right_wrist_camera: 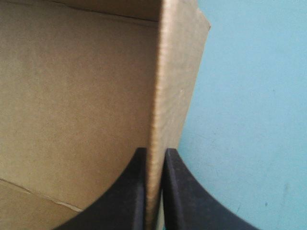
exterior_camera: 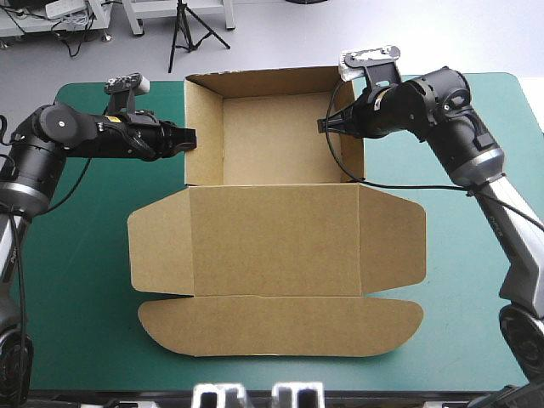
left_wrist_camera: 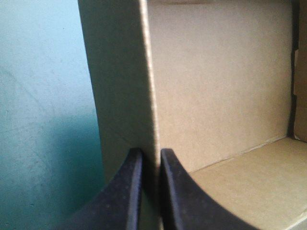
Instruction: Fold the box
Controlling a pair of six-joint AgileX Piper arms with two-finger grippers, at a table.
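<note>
Your left gripper (left_wrist_camera: 149,152) and right gripper (right_wrist_camera: 155,152) each clamp one side wall of the box (exterior_camera: 272,238); hold both walls upright and move together, no twisting

The box (exterior_camera: 276,242) is plain brown board with no print, a shade darker on its shadowed inner walls. The cover (exterior_camera: 76,280) under it is dark green at left, pale teal at right. The left gripper (exterior_camera: 190,138) and the right gripper (exterior_camera: 326,125) both have black fingers.

Teal-green table cover (exterior_camera: 76,280), pale grey floor (exterior_camera: 280,38) beyond, black tripod (exterior_camera: 180,25), white bench legs (exterior_camera: 134,19)
</note>
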